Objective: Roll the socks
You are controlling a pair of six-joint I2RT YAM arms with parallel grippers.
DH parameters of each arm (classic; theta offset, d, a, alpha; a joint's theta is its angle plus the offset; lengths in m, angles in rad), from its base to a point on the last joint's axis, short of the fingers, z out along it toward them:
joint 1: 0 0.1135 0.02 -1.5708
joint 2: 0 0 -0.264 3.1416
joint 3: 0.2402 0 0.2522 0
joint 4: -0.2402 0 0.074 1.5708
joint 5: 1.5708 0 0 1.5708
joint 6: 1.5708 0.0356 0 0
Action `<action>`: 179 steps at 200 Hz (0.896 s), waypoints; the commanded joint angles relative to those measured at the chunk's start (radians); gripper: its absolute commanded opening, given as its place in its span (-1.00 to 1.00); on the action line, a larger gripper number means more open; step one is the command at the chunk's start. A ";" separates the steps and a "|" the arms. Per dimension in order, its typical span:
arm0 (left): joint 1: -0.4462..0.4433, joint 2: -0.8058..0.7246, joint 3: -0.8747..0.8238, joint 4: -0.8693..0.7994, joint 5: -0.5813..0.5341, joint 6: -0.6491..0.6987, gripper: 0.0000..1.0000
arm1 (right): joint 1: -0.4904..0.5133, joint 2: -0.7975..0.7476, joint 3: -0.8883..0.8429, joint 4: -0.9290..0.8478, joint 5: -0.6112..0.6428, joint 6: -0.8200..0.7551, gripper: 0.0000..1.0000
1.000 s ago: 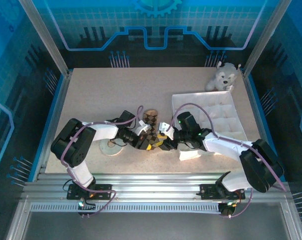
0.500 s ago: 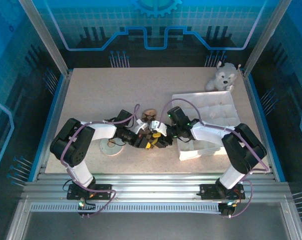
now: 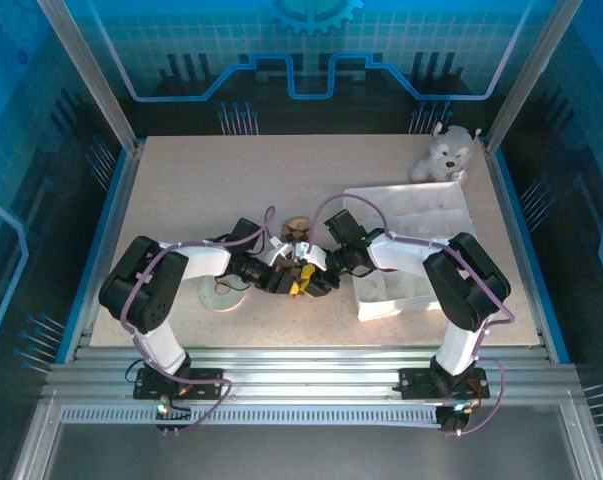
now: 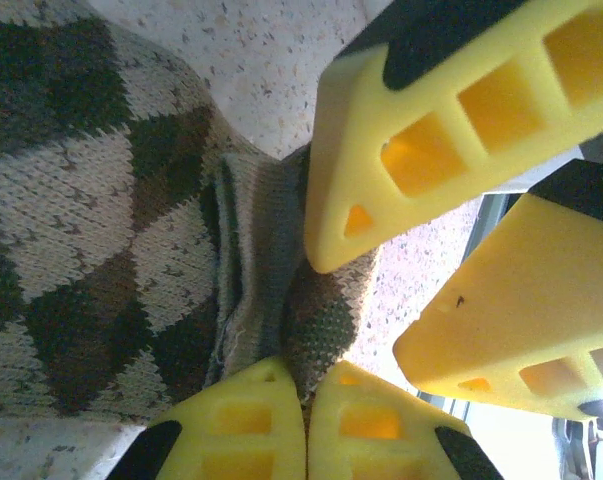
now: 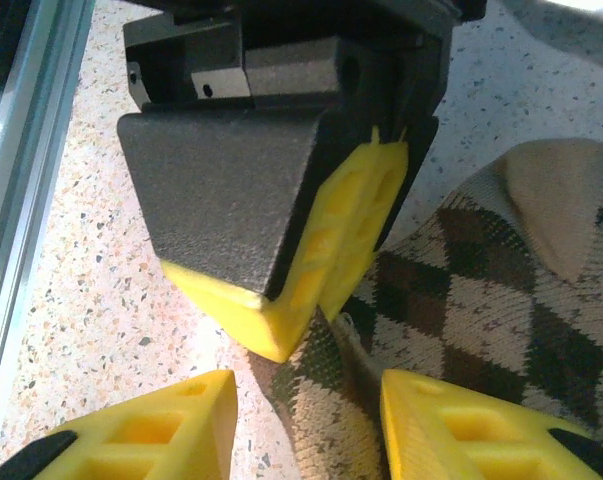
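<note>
A brown-and-tan argyle sock (image 4: 91, 220) lies flat on the speckled table, and its rounded end (image 3: 299, 230) pokes out behind the two wrists. My left gripper (image 4: 306, 380) is shut on the sock's folded edge, pinching the knit between its yellow fingertips. In the right wrist view that same left gripper (image 5: 326, 290) comes in from above with the sock (image 5: 481, 290) under it. My right gripper (image 5: 309, 400) stands open, one finger (image 5: 151, 430) on bare table and the other over the fabric, straddling the sock's edge right beside the left fingertips. From above, both grippers (image 3: 303, 278) meet nose to nose.
A white compartment tray (image 3: 421, 240) sits just right of the grippers, its near corner by the right forearm. A grey-white plush dog (image 3: 443, 152) stands at the back right corner. A pale round disc (image 3: 221, 295) lies under the left arm.
The right arm has lowered its gripper beside the left gripper over the sock. Its jaws have narrowed slightly. The left gripper has stayed shut on the sock.
</note>
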 commanded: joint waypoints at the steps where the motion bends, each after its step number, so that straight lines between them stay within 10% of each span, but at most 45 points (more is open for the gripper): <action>1: 0.017 -0.005 -0.012 0.017 0.023 -0.030 -1.00 | 0.009 0.021 0.019 -0.046 -0.036 -0.009 -0.19; 179: 0.068 -0.041 -0.030 0.126 -0.031 -0.104 -0.87 | 0.032 0.109 0.126 -0.167 0.144 0.238 -1.00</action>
